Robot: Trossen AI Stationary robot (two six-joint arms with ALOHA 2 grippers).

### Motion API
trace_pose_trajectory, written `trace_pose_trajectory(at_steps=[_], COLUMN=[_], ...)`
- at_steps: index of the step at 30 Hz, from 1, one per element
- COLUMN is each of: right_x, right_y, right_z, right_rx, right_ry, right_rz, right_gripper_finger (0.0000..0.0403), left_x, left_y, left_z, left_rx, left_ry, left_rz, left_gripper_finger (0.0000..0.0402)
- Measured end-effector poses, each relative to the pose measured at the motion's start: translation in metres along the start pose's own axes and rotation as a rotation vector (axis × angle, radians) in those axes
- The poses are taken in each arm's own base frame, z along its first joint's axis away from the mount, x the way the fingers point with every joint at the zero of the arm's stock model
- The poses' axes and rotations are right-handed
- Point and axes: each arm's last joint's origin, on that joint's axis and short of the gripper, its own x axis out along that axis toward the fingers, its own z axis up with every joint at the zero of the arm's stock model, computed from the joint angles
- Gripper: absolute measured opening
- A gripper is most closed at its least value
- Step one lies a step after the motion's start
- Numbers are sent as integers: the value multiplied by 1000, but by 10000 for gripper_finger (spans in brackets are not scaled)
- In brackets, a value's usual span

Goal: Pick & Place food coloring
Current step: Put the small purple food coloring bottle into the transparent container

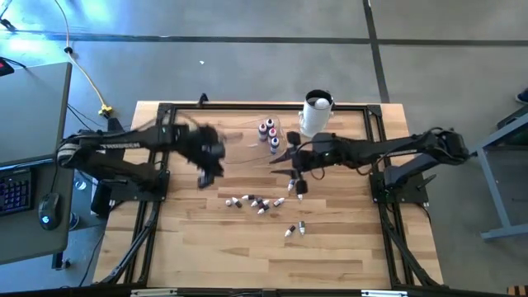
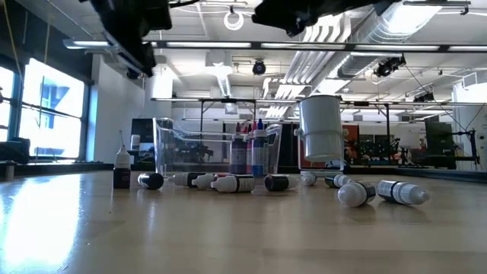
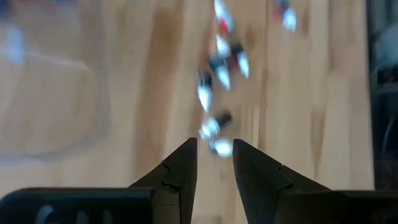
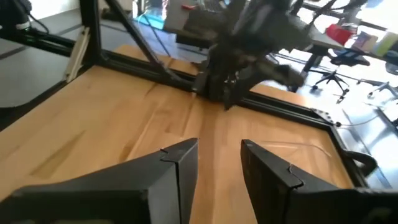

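I saw tiny whitish food colouring bottles (image 1: 257,203) scattered mid-table on the pale wooden table (image 1: 198,239). My left gripper (image 1: 204,180) hovered empty, fingers slightly parted. My right gripper (image 1: 295,186) hovered likewise.

A pale wooden bench (image 1: 206,239) with a black metal frame (image 1: 247,106) round its edges carries a tall white cylindrical container (image 1: 316,114) with an open top, standing upright near the far edge. Beside it sits a clear plastic bin (image 2: 171,148), see-through from the low view. Off to one side stands a grey desk (image 1: 33,140) with a keyboard (image 1: 15,192) and a mouse (image 1: 49,204) on it. A yellow cable (image 1: 87,78) trails across the grey floor (image 1: 247,49) behind the bench. Office chairs (image 4: 333,78) stand farther back in the room, under ceiling ducts (image 2: 342,30) and strip lights.
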Motion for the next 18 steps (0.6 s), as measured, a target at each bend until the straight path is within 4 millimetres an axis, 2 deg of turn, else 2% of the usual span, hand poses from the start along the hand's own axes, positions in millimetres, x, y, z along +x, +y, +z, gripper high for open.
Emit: trace_pose_trajectory(at_steps=[4,8,12,14,18], right_x=[12,18,17,17,17], right_y=[3,3,2,1,0], right_z=[2,-2,-2,-2,0], right_rx=[-29,-34,-29,-12,-11], right_ry=[26,54,57,62,59], right_rz=[20,27,4,-28,-60], right_gripper_finger=[114,114,114,114,114], left_x=[26,47,64,72,89], left_y=[-37,-61,-70,-73,-72], left_z=[-20,-42,-59,-62,-70], left_rx=[48,132,116,70,45], left_ry=[21,-21,-92,-149,-128], left_rz=[14,161,308,317,272], left_gripper_finger=[101,101,101,101,101])
